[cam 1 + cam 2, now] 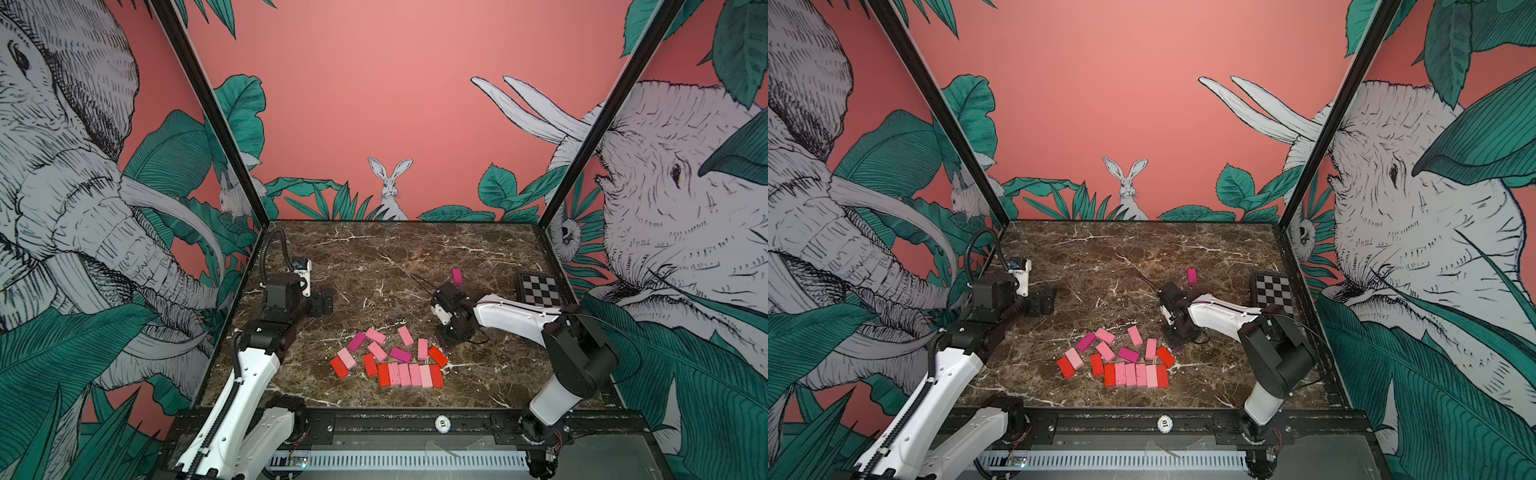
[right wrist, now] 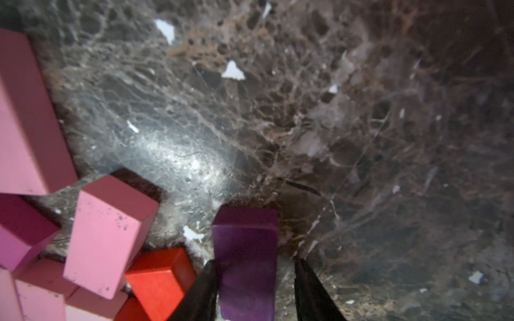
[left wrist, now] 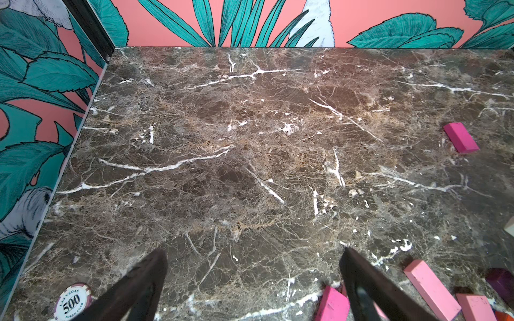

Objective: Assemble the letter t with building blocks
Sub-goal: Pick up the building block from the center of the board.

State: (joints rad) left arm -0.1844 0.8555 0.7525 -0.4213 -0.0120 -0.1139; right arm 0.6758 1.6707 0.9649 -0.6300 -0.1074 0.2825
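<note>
Several building blocks in red, pink and magenta lie in a loose cluster near the table's front, and a tight row of them lies side by side. One magenta block lies alone farther back. My right gripper points down at the cluster's right edge. In the right wrist view, my right gripper is open and straddles a dark purple block. One finger touches the block, the other stands a little off it. My left gripper hovers open at the left with nothing between its fingers.
A black-and-white checkerboard plate lies at the back right. A poker chip lies by the left wall, and another chip sits on the front rail. Walls close in the left, right and back sides of the table.
</note>
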